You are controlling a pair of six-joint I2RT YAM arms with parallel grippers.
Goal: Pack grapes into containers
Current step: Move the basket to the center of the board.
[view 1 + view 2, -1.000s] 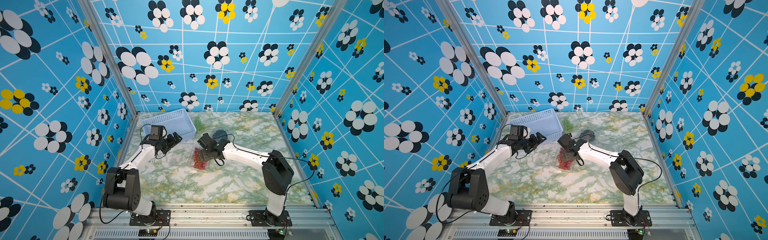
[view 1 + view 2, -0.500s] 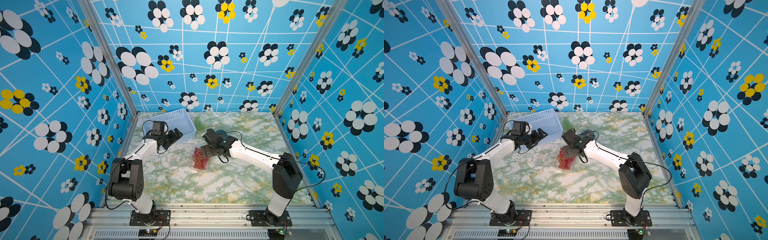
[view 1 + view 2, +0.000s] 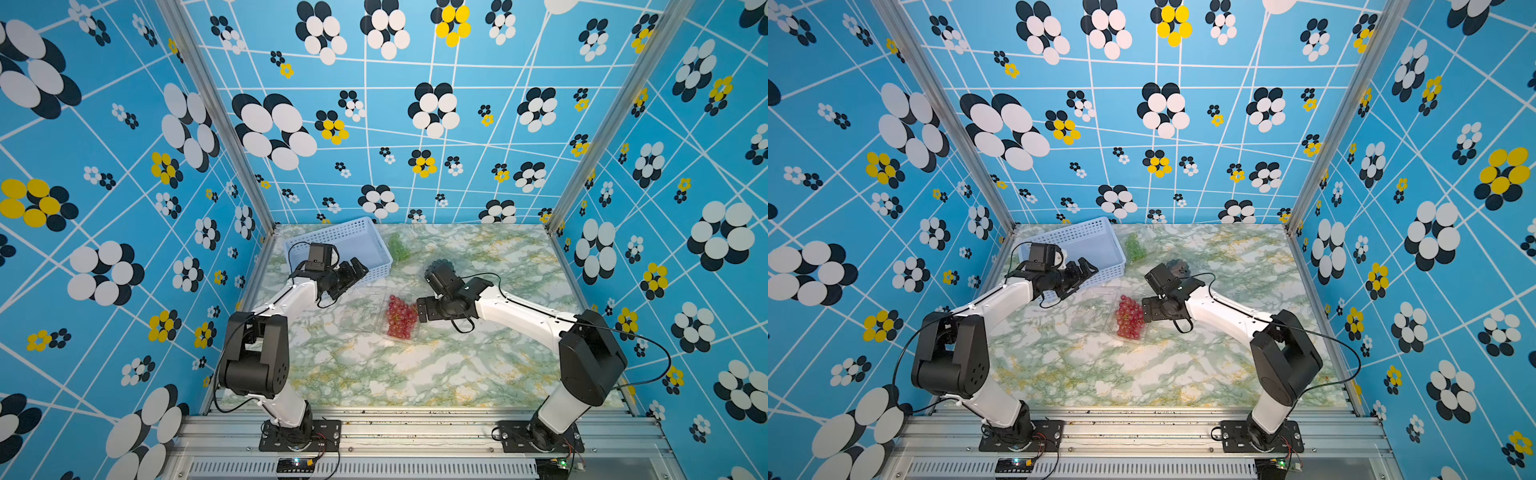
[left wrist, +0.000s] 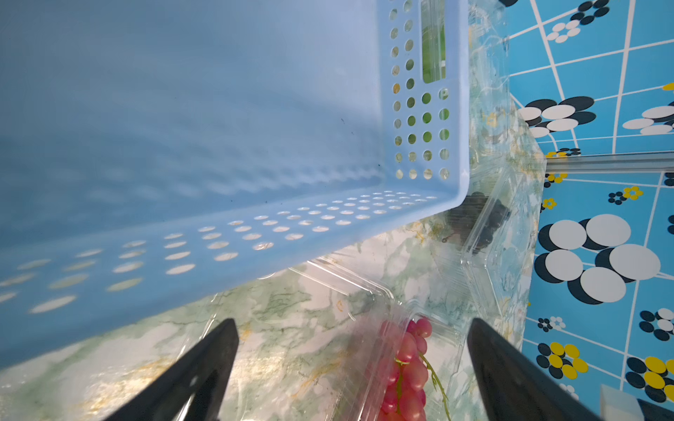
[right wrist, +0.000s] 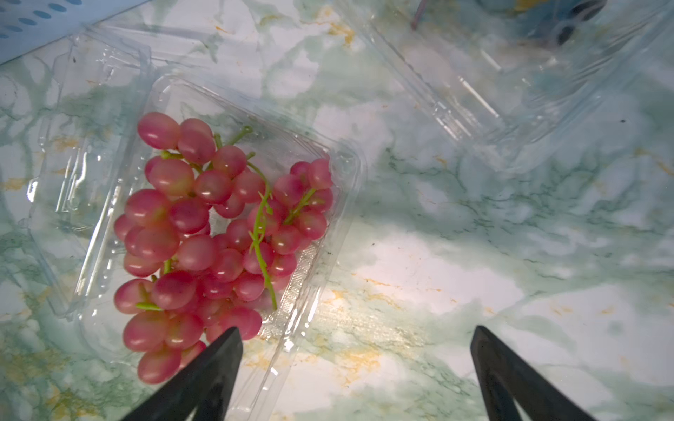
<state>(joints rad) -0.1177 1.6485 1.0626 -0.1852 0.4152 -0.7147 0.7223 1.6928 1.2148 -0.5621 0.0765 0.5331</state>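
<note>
L fingers [image 4: 204, 371] are spread wide w/ nothing btwn them. R fingers [image 5: 204, 375] are spread the same and grip nothing.

The red grapes [image 5: 204, 233] lie in the tray half of a clear container [image 5: 346, 175]. Its lid is folded out flat on the worktop [image 5: 419, 262]. In both top views the bunch sits abt mid-worktop.

R fingers hang at 3 o'clock of the bunch, just beside the container. In the R wrist view one tip overlaps its rim. L fingers are at 10 o'clock of the bunch, over the near long wall of the blue basket [image 3: 345, 232], well apart from the fruit.

A 2nd clear container [image 5: 510, 91] lies at 1 o'clock of the red bunch. The dark grapes [image 4: 488, 218] show thru its plastic; in it or behind it, can't tell.

The green grapes [image 3: 398, 246] are at 12 o'clock, just beside the basket's short wall. Boxed or loose, can't tell.
</note>
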